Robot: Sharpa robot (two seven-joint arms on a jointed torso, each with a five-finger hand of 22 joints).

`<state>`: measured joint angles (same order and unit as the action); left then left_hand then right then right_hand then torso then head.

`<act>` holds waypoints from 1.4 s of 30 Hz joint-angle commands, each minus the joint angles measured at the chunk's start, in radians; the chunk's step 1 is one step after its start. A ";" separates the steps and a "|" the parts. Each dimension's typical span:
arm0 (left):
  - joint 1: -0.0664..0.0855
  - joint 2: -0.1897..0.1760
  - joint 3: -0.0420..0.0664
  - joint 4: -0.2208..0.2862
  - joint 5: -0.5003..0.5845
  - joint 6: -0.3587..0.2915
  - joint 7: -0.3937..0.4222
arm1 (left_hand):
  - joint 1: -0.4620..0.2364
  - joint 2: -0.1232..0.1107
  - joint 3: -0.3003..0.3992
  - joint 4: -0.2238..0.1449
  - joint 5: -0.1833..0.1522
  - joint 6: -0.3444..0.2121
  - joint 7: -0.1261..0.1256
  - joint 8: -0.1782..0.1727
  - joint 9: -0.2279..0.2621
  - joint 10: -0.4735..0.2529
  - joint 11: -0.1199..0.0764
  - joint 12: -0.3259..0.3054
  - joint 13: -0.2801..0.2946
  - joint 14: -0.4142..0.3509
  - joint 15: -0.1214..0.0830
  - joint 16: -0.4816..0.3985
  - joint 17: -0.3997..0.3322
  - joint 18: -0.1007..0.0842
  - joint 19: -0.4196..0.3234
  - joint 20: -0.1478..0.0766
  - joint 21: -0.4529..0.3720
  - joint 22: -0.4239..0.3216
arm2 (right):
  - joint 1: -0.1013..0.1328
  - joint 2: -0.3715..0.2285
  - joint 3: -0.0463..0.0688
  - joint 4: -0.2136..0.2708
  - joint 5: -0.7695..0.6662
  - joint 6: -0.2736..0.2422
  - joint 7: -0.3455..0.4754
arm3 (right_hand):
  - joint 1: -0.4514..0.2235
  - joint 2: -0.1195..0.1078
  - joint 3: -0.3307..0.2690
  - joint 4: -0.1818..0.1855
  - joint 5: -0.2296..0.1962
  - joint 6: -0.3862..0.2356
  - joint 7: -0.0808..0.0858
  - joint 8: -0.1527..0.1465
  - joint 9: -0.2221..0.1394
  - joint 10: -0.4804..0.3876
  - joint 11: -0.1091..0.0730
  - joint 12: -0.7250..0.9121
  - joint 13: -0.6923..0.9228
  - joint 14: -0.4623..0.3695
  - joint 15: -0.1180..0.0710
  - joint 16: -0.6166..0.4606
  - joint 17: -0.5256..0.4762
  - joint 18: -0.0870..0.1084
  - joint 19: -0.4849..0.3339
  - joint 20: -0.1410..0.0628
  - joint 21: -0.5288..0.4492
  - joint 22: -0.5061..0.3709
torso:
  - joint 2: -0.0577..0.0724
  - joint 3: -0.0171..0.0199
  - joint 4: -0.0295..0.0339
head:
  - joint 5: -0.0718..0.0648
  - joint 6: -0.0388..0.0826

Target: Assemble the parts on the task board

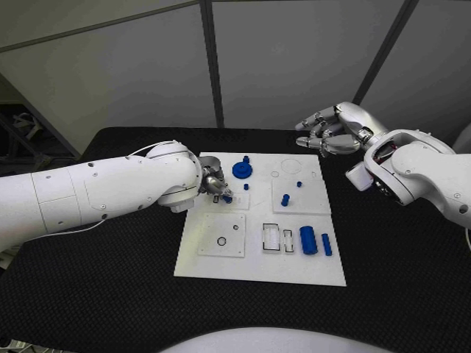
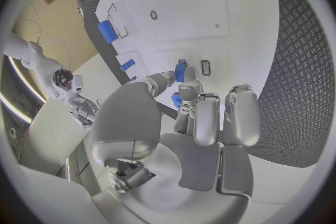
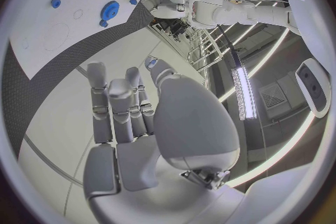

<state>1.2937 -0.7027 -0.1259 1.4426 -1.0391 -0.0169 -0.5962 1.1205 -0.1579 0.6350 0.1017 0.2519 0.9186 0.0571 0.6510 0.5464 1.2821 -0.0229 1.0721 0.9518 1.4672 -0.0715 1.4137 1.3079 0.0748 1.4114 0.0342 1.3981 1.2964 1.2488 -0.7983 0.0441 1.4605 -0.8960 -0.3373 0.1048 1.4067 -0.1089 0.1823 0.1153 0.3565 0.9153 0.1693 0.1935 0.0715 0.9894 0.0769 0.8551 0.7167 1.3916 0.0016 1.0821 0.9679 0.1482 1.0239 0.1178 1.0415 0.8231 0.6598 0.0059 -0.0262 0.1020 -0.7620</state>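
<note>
Counter (image 1: 87,294): black, with a fine woven or dimpled texture, matte.

Board (image 1: 259,268): flat white rectangular plate at the counter's centre, smooth, carrying shallow recesses, outlined slots and raised square sub-plates. All places below are given relative to this board.

Left hand (image 1: 216,185): silver, smooth metal-looking shells, over the board's far-left quarter. It pinches a small blue peg (image 2: 180,72) between thumb and fingertip, with the other fingers extended alongside. The peg is short and cylindrical. In the left wrist view its long axis runs out from the fingertips toward the board, and its tip sits directly beside two small dark-rimmed slots (image 2: 205,68) in the board. Whether the tip already touches the surface cannot be determined from these views. The coming insertion appears to turn on aligning that axis with the nearer slot.

Right hand (image 1: 334,131): off the board's far-right corner, raised above the counter, fingers loosely curled in and holding nothing. It is well apart from the parts; the left hand is plainly the nearer.

Remaining parts, all blue and plastic-looking: a toothed gear (image 1: 242,171) near the far edge, just beside the left hand; two cylinders lying flat at the right, near side; small pegs toward the centre and on the right sub-plate.
</note>
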 commanded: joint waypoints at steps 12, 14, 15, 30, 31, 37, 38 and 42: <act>-0.001 0.003 -0.001 0.002 -0.015 0.027 -0.006 | -0.002 0.006 0.173 -0.166 0.006 0.000 -0.004 0.009 0.002 0.011 0.000 0.006 0.002 0.054 -0.009 -0.006 0.079 -0.012 0.007 -0.001 0.005 0.000 | 0.002 0.003 0.001 0.000 -0.002 0.006 0.012 | 0.002 -0.011 0.001 0.007 0.006 -0.003 -0.004 0.005 -0.001 -0.003 0.000 -0.005 -0.003 -0.007 0.001 -0.012 -0.005 0.013 -0.008 -0.003 -0.011 -0.007 | 0.000 0.0004 -0.0010 | 0.001 -0.003; -0.001 0.004 -0.001 0.001 -0.015 0.029 -0.006 | -0.002 0.006 0.173 -0.166 0.006 0.000 -0.004 0.009 0.002 0.011 0.000 0.006 0.002 0.054 -0.009 -0.006 0.079 -0.012 0.007 -0.001 0.005 0.000 | 0.002 0.003 0.001 0.001 -0.002 0.007 0.011 | 0.002 -0.011 0.001 0.007 0.006 -0.003 -0.004 0.005 -0.001 -0.003 0.000 -0.005 -0.003 -0.007 0.001 -0.012 -0.005 0.013 -0.008 -0.003 -0.011 -0.007 | 0.000 0.0002 -0.0009 | 0.000 -0.003; -0.001 0.005 -0.001 0.000 -0.015 0.030 -0.007 | -0.002 0.006 0.173 -0.166 0.006 0.000 -0.004 0.009 0.002 0.011 0.000 0.006 0.002 0.054 -0.009 -0.006 0.079 -0.012 0.007 -0.001 0.005 0.000 | 0.002 0.002 0.001 0.001 -0.002 0.007 0.011 | 0.002 -0.011 0.001 0.007 0.006 -0.003 -0.004 0.005 -0.001 -0.003 0.000 -0.005 -0.003 -0.007 0.001 -0.012 -0.005 0.013 -0.008 -0.003 -0.011 -0.007 | 0.000 0.0002 -0.0009 | 0.000 -0.003; -0.001 0.029 0.000 -0.029 -0.005 0.085 -0.021 | -0.044 0.005 0.164 -0.158 0.006 0.010 -0.015 0.023 0.006 0.042 -0.007 0.039 0.035 0.055 -0.013 -0.006 0.080 -0.013 0.010 -0.004 0.007 0.005 | 0.002 0.002 0.001 0.002 -0.002 0.007 0.007 | 0.002 -0.011 0.001 0.007 0.007 -0.003 -0.004 0.005 -0.001 -0.004 0.000 -0.006 -0.005 -0.008 0.001 -0.017 -0.009 0.014 -0.010 -0.003 -0.015 -0.010 | 0.000 0.0006 -0.0012 | -0.004 -0.008; -0.001 0.032 0.000 -0.031 -0.005 0.087 -0.022 | -0.046 0.006 0.162 -0.157 0.005 0.011 -0.016 0.023 0.006 0.044 -0.008 0.041 0.037 0.055 -0.013 -0.006 0.080 -0.013 0.010 -0.005 0.007 0.006 | 0.002 0.002 0.001 0.002 -0.002 0.007 0.007 | 0.002 -0.011 0.001 0.007 0.007 -0.003 -0.004 0.005 -0.001 -0.004 0.000 -0.006 -0.005 -0.008 0.001 -0.017 -0.009 0.014 -0.010 -0.003 -0.015 -0.010 | 0.000 0.0008 -0.0015 | -0.004 -0.008; -0.001 0.042 0.000 -0.043 -0.004 0.093 -0.024 | -0.066 0.014 0.142 -0.146 0.003 0.019 -0.022 0.026 0.004 0.053 -0.012 0.051 0.047 0.055 -0.016 -0.006 0.080 -0.014 0.012 -0.008 0.008 0.009 | 0.002 0.001 0.001 0.003 -0.002 0.007 0.006 | 0.002 -0.011 0.001 0.007 0.007 -0.003 -0.004 0.005 -0.001 -0.004 0.000 -0.006 -0.005 -0.008 0.001 -0.017 -0.009 0.014 -0.010 -0.003 -0.015 -0.011 | 0.001 0.0007 -0.0019 | -0.006 -0.008; -0.001 0.044 0.000 -0.045 -0.004 0.094 -0.024 | -0.070 0.016 0.135 -0.142 0.002 0.022 -0.024 0.027 0.004 0.056 -0.013 0.054 0.050 0.055 -0.017 -0.006 0.081 -0.014 0.013 -0.008 0.009 0.011 | 0.002 0.001 0.001 0.003 -0.002 0.008 0.006 | 0.003 -0.011 0.001 0.007 0.007 -0.003 -0.004 0.005 -0.001 -0.004 0.000 -0.006 -0.005 -0.008 0.001 -0.018 -0.010 0.014 -0.010 -0.003 -0.016 -0.011 | 0.001 0.0006 -0.0019 | -0.006 -0.008; -0.001 0.049 0.000 -0.051 -0.002 0.102 -0.027 | -0.100 0.020 0.078 -0.120 -0.009 0.036 -0.033 0.025 -0.003 0.064 -0.019 0.064 0.061 0.055 -0.022 -0.006 0.081 -0.016 0.018 -0.012 0.012 0.019 | 0.002 0.001 0.001 0.004 -0.002 0.010 0.005 | 0.003 -0.011 0.001 0.007 0.007 -0.003 -0.004 0.005 -0.001 -0.004 0.000 -0.006 -0.005 -0.008 0.001 -0.018 -0.010 0.014 -0.010 -0.003 -0.016 -0.011 | 0.001 0.0009 -0.0010 | -0.008 -0.011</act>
<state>1.2993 -0.6588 -0.1214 1.3923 -1.0453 0.0520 -0.6109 1.0259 -0.1390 0.6741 0.0277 0.2487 0.9510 0.0248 0.6749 0.5438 1.3359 -0.0411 1.1338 1.0106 1.4671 -0.0862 1.4137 1.3079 0.0749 1.4240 0.0215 1.4079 1.3081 1.2488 -0.7975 0.0441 1.4622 -0.8961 -0.3342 0.1047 1.4067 -0.1089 0.1853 0.1180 0.3565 0.9153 0.1693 0.1935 0.0717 0.9896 0.0770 0.8553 0.7131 1.3917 0.0016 1.0685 0.9598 0.1478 1.0206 0.1144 1.0290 0.8135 0.6605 0.0067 -0.0281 0.0950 -0.7718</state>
